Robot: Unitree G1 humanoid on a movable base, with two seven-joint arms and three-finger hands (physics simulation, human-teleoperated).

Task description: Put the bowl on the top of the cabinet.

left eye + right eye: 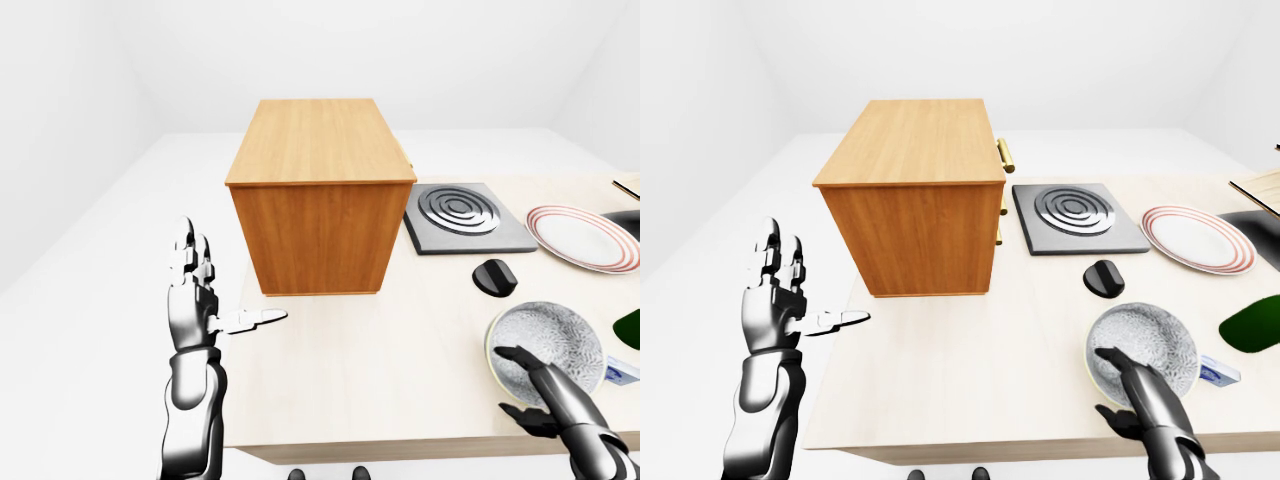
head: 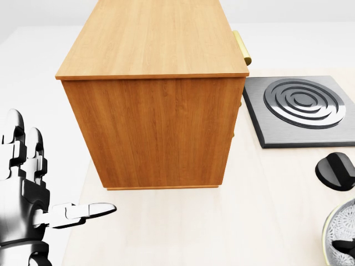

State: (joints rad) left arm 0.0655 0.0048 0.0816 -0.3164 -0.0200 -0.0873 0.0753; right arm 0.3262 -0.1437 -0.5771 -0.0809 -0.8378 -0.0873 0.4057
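The grey patterned bowl sits on the pale table, low on the right in both eye views; only its rim shows in the head view's bottom right corner. My right hand lies at the bowl's near rim, gripping it between its fingers, inside and outside the bowl. The wooden cabinet stands on the table's left part, its flat top bare. My left hand is held up off the table's left edge, open, with the thumb pointing right toward the cabinet.
Right of the cabinet lie a grey hob plate, a black knob and a red-striped plate. A green object and a small blue-white box sit right of the bowl. Brass handles line the cabinet's right side.
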